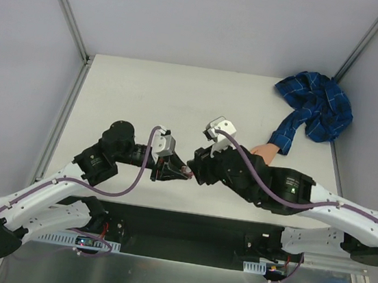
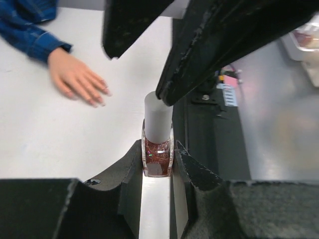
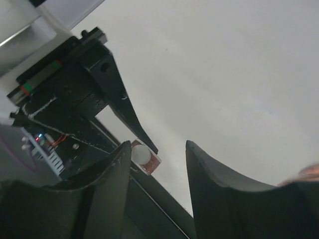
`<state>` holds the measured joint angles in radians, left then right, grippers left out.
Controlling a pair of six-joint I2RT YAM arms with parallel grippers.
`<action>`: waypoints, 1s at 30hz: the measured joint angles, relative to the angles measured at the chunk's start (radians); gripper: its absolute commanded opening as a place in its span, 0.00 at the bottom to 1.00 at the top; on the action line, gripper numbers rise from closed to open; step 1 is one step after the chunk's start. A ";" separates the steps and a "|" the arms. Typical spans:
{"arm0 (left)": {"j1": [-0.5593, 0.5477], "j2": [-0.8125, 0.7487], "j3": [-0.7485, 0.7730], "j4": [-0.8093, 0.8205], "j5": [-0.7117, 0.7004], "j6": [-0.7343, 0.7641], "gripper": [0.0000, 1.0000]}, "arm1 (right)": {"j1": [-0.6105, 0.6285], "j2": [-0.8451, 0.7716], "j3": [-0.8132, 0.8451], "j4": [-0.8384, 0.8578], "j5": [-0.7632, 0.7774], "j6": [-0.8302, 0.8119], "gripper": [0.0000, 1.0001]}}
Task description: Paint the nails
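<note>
From above, the left gripper [image 1: 177, 172] and the right gripper [image 1: 196, 169] meet tip to tip at the near middle of the table [image 1: 146, 95]; what sits between them is too small to make out there. The left wrist camera makes it plain: the left fingers [image 2: 130, 167] are clamped on a small bottle [image 2: 158, 160] of reddish glittery polish with a white cap [image 2: 158, 121]. One black right finger [image 2: 214, 45] touches the top of the cap and the other stands well off, so the right jaws are released and grip nothing. The right wrist view looks at the cap end-on through that wide gap.

The fake hand [image 2: 75, 74] lies palm down on the table, well apart from the bottle. Its nails [image 2: 102, 95] point toward the grippers. In the overhead view its blue plaid sleeve [image 1: 317, 109] is bunched in the far right corner and the right arm covers the fingertips.
</note>
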<state>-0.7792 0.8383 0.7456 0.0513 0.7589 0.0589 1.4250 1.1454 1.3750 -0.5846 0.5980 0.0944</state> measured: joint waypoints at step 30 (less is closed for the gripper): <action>0.001 -0.087 -0.014 -0.013 -0.204 -0.018 0.00 | 0.120 0.428 0.343 -0.325 0.499 0.423 0.01</action>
<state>-0.7780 0.7517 0.7311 0.0387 0.5552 0.0414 1.5448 1.5738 1.7180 -0.9100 1.0966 0.5171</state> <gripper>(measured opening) 0.236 0.183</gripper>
